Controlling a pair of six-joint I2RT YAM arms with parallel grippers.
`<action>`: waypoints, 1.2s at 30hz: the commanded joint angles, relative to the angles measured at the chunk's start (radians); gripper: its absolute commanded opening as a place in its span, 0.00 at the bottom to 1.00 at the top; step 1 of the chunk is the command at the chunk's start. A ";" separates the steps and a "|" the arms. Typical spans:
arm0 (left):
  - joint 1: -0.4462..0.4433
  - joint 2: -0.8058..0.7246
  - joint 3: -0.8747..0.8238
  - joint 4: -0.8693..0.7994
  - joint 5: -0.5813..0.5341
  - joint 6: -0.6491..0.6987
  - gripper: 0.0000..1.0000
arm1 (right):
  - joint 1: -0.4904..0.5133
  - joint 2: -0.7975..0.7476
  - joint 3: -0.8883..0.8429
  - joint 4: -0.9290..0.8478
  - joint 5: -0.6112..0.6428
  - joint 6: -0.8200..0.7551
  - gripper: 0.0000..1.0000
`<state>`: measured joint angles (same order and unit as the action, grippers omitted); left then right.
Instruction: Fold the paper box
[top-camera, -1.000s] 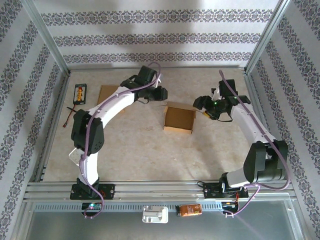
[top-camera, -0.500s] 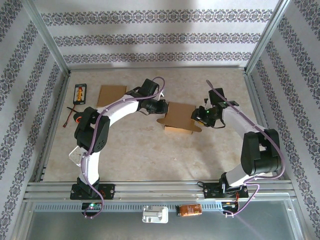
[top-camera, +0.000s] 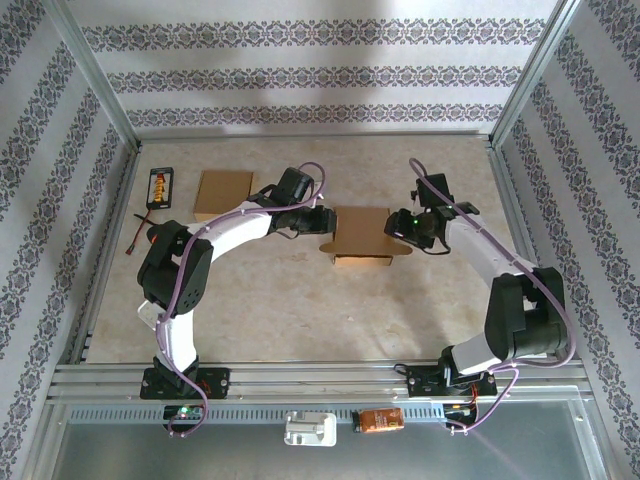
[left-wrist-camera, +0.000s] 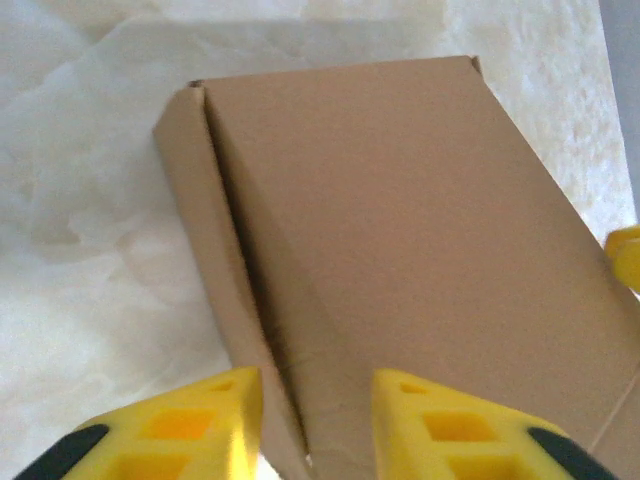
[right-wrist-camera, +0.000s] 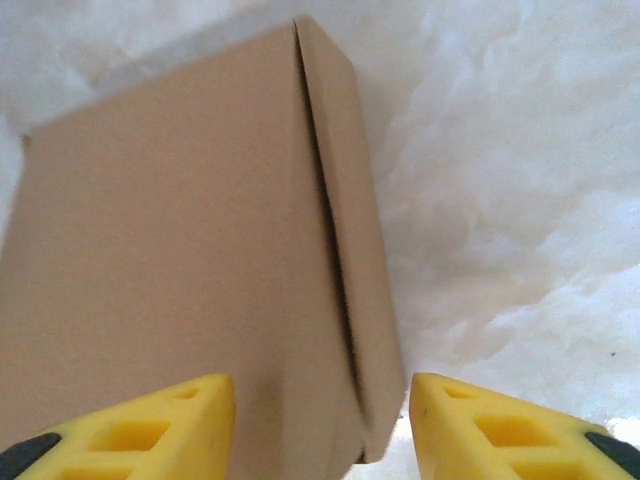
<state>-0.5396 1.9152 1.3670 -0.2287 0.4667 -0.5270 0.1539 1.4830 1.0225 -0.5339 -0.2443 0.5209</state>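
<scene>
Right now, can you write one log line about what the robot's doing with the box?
paper box: mid-table | left fingers: open, astride its left side flap | right fingers: open, astride its right side flap

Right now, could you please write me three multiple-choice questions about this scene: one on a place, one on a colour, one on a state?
1. Where does the closed cardboard box lie?
A. between the arm bases
B. at the far left of the table, beside the black device
C. at the near right corner

2. What colour are the fingers of the left gripper?
A. yellow
B. grey
C. red

3. How does the left gripper stand?
A. shut on the closed box
B. open, fingers either side of the cardboard box edge
C. shut, away from the box

Answers:
1 B, the top view shows it next to the device.
2 A, the left wrist view shows yellow.
3 B, gaps show beside the edge.
</scene>
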 joint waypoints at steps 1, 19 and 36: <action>-0.002 -0.055 0.000 -0.024 -0.031 -0.030 0.46 | -0.011 -0.016 0.028 -0.023 -0.021 0.011 0.50; -0.027 0.007 -0.064 0.174 0.226 -0.269 0.40 | -0.010 0.031 0.029 -0.017 -0.092 0.038 0.50; -0.052 0.051 -0.057 0.133 0.025 -0.236 0.22 | 0.052 0.067 0.010 0.034 -0.053 0.091 0.45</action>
<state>-0.5743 1.9629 1.2957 -0.0631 0.5663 -0.8085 0.1883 1.5421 1.0340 -0.5247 -0.2989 0.5999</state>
